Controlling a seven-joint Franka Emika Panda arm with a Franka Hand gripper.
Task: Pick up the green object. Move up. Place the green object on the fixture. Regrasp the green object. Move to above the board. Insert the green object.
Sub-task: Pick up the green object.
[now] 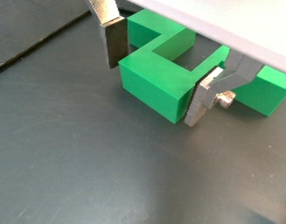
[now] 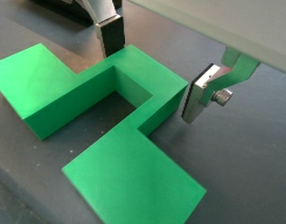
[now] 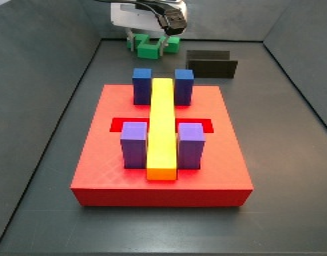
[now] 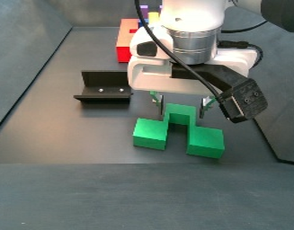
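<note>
We are bringing the gripper (image 1: 156, 77) down over the green object (image 1: 163, 79), lying flat on the floor beside the fixture (image 4: 102, 89), well apart from the board (image 3: 159, 160). The fingers (image 2: 110, 35) are standing wide, straddling its middle bar. We should centre, lower fully, then close squarely. No writing is readable.

Robotics lab test cell: dark matte floor (image 4: 65, 189) enclosed by low grey walls (image 3: 72, 70), holding only purpose-made test pieces. Contents: red board (image 3: 159, 160) with blue, purple and yellow blocks; dark L-shaped fixture (image 4: 103, 87) well to one side of the jaws; green object (image 4: 175, 130) lying between the spread jaws of the gripper (image 4: 181, 105) on a white arm.
</note>
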